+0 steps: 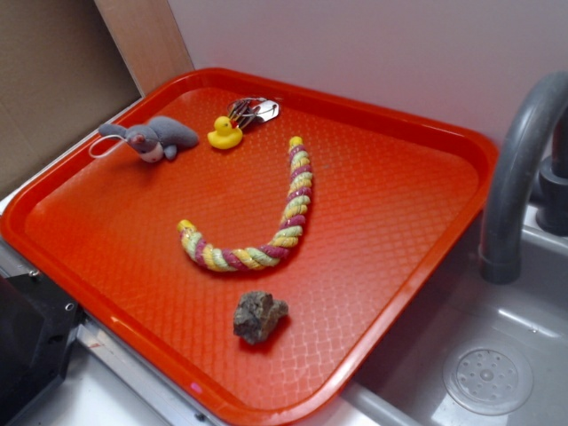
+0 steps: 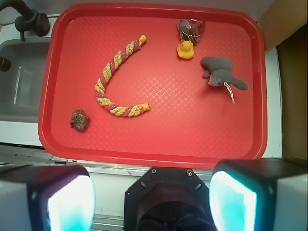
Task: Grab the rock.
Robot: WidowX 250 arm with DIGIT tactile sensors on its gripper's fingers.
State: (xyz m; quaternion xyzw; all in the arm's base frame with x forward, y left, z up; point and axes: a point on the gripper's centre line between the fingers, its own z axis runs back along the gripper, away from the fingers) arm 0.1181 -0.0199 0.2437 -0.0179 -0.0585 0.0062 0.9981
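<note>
Black hand (image 2: 151,199) with its glowing teal-white fingers (image 2: 70,204) spread wide apart, holding nothing, sits high over the near edge of the red tray (image 2: 159,144). Rock (image 2: 79,120) lies alone in the tray's corner by the sink (image 2: 19,82), just beside the bend of the twisted rope toy (image 2: 118,77). Way off at the far side: yellow rubber duck (image 2: 185,49), grey plush (image 2: 221,73).

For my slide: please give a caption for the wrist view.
Open gripper above red tray with rock, rope, duck.
</note>
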